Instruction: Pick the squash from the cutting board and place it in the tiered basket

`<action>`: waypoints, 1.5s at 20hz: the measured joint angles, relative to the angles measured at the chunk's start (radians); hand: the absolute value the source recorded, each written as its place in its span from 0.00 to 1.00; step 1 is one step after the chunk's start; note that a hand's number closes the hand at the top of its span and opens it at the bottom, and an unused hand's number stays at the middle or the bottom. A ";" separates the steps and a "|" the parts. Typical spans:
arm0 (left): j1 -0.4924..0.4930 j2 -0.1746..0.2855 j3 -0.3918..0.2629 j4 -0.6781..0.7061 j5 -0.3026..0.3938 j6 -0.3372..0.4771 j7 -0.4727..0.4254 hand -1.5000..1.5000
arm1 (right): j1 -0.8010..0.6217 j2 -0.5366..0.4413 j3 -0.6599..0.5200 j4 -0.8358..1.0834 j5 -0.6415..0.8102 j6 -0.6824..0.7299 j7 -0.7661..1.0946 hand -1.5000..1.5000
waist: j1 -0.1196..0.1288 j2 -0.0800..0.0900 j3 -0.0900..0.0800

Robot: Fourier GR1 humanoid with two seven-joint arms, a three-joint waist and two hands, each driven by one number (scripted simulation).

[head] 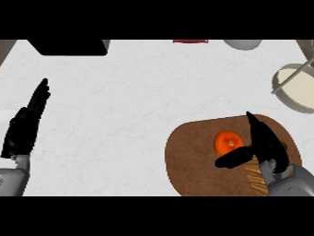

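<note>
- On the cutting board (pixel 193 161), near its middle, sits the squash (pixel 227 141); it shows as a round orange lump, slightly taller than wide, so I cannot read a clear long axis from above
- Just to its right is my right hand (pixel 264 145), fingers straight and pointing away from me, thumb swung out to the left so that it lies across the near edge of the squash; whether the thumb touches it I cannot tell
- That hand is spread wide and has nothing in its grasp; the squash lies in the crook between thumb and fingers, to the left of my palm, so I judge the coming move to be a curl of the fingers leftward round it
- My left hand (pixel 23 129) rests flat-fingered at the far left of the counter (pixel 132 101), well apart from the board and holding nothing; the right is plainly the nearer one
- Beyond the board and further right stands the tiered basket (pixel 279 79), its round tier showing a pale bottom; from the squash it lies up and to the right, on the same side as my right arm, so I judge the carry goes away from me and outward; the task is at the grasp, nothing lifted yet
</note>
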 measured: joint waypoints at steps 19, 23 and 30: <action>-0.007 -0.029 0.014 0.001 -0.027 -0.014 0.003 0.50 | -0.017 0.141 -0.020 0.169 0.020 0.066 -0.087 1.00 | 0.002 -0.006 -0.009; -0.007 -0.027 0.028 -0.009 -0.028 -0.025 0.005 0.50 | -0.028 0.135 -0.022 0.185 0.049 0.098 -0.111 1.00 | 0.000 -0.008 -0.010; 0.017 -0.036 0.037 -0.031 -0.036 -0.036 0.013 0.50 | -0.015 0.211 -0.078 0.120 0.082 0.093 -0.096 1.00 | -0.002 -0.003 -0.002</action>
